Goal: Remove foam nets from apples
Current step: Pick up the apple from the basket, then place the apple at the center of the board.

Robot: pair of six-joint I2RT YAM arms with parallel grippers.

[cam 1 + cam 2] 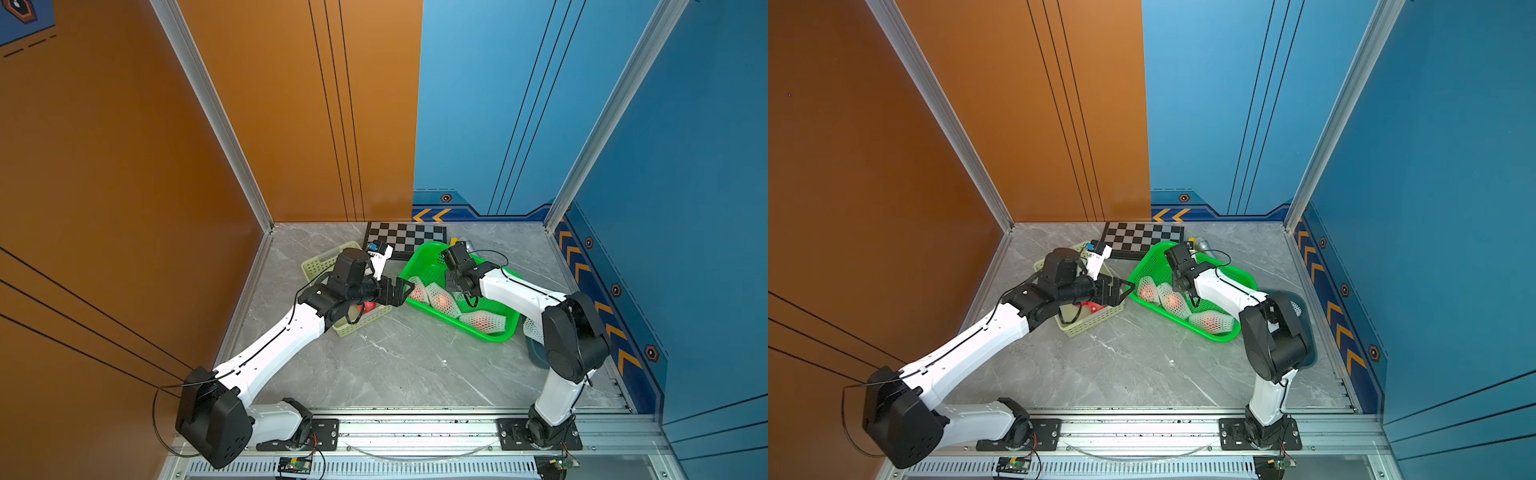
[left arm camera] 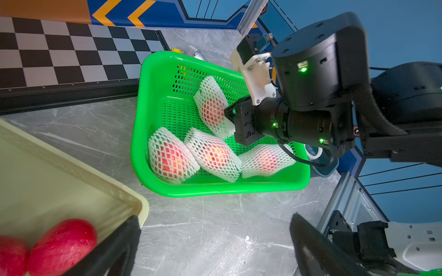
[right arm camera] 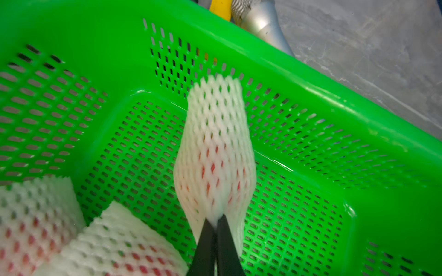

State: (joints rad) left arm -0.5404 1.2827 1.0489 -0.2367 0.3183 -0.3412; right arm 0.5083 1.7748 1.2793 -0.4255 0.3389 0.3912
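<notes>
Green plastic rings the work: the green basket point(image 1: 451, 323) sits a little right of the middle in both top views. The right tool point(image 3: 217, 222) reaches into it, jaws pinched narrow on the loose end of one foam net point(image 3: 215, 119). Its apple point(image 3: 212, 167) shows red through the mesh just beyond the tips. I cannot tell whether it rests on the basket floor or hangs clear. By my reading the step in hand is the grip on the third sleeve, with the hold made and the pull not yet begun. The left tool point(image 1: 402, 294) hangs wide and empty just beside the green basket's left rim.

Next, the fruit needs to be steadied, most likely by the left tool, while the right draws along the sleeve's length. The foam is soft (it may stretch rather than slide), so a pull with nothing holding the fruit would probably just drag it along.

The green basket holds four netted apples point(image 2: 172, 155): the gripped one by the far wall and three lying side by side. Left of it in the top views, the cream basket point(image 1: 320, 262) holds two bare red apples point(image 2: 62, 243). At the right of the table, half hidden behind the right arm, a dark bin point(image 2: 331, 166) holds at least one empty net point(image 2: 314, 153).
</notes>
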